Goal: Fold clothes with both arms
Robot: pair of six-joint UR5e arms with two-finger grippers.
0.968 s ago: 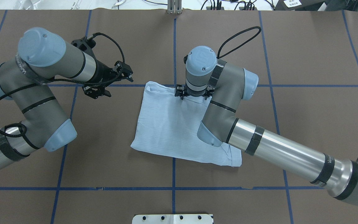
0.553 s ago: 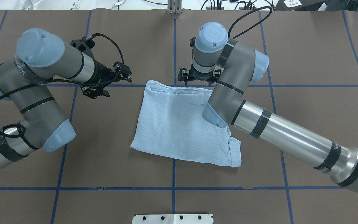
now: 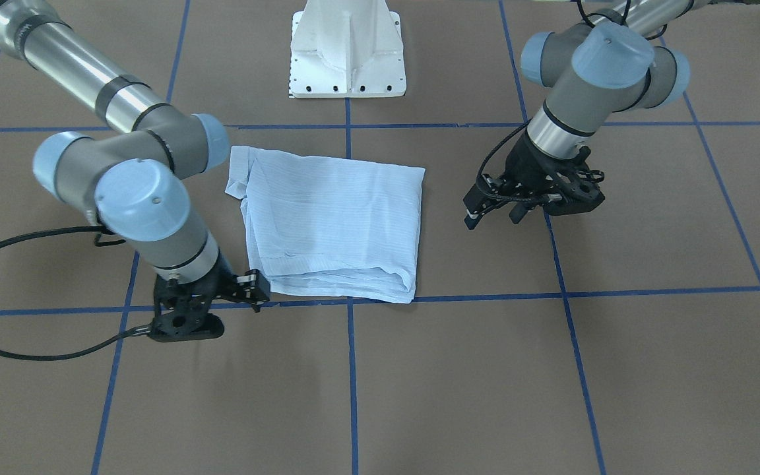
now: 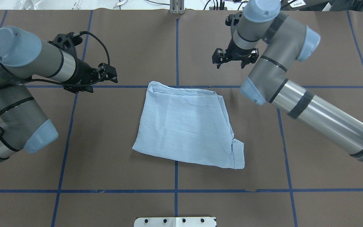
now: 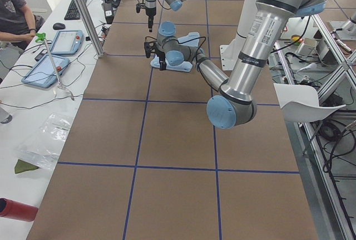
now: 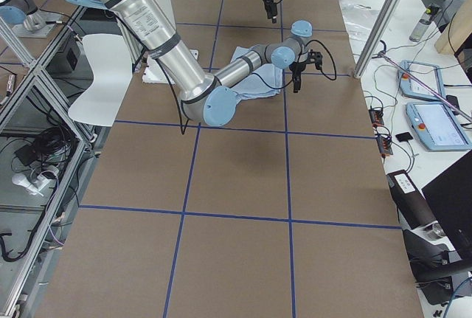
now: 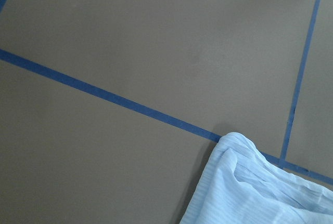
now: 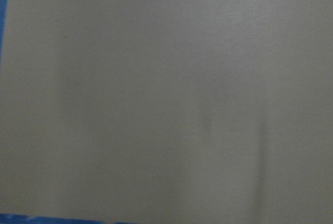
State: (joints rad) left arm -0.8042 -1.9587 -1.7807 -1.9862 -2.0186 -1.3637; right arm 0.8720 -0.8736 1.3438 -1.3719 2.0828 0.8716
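Overhead ext, thin striped shirt (image 4: pixel 184 126), wrinkled rough square, brown table (image 4: pixel 115 157)

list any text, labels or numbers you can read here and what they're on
No text can be read.
Label on the left arm tube: too small to read.
Label on the right arm tube: too small to read.
The shirt shows no print.
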